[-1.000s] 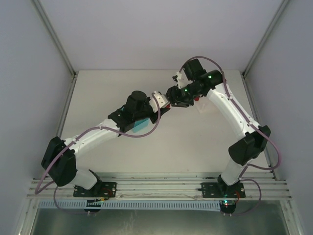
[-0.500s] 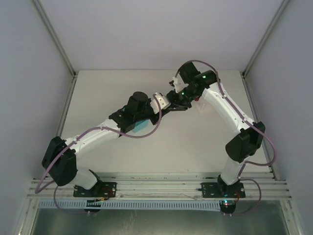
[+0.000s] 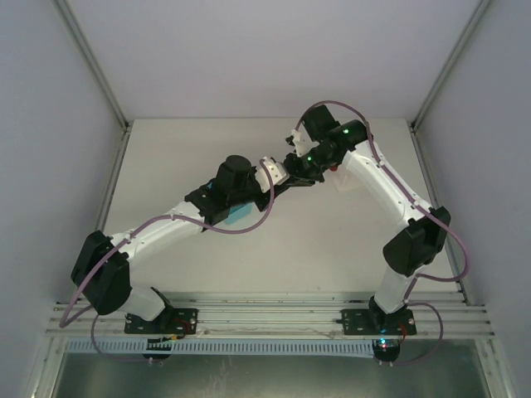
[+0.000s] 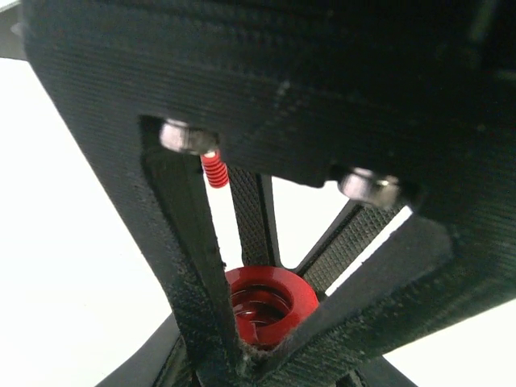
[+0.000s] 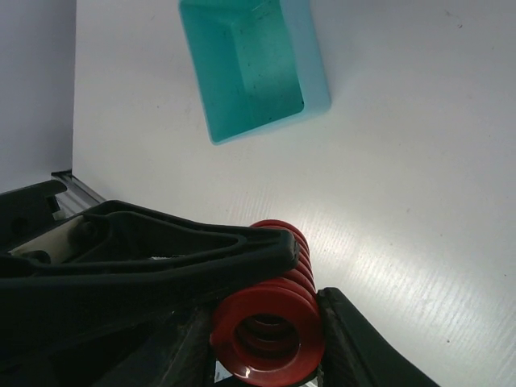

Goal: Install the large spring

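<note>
Right tool (image 5: 270, 348) clamped around large spring (image 5: 274, 316); fingers (image 5: 359, 343) touching coils.

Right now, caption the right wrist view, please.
Right claw holds large red spring by a black part; teal bin lies beyond.

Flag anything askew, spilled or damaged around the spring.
Nothing stands out. The large spring sits between the fingers of the right gripper, coils even and unbent, against the black part. The teal tray stands upright on the table, with nothing spilled.
</note>
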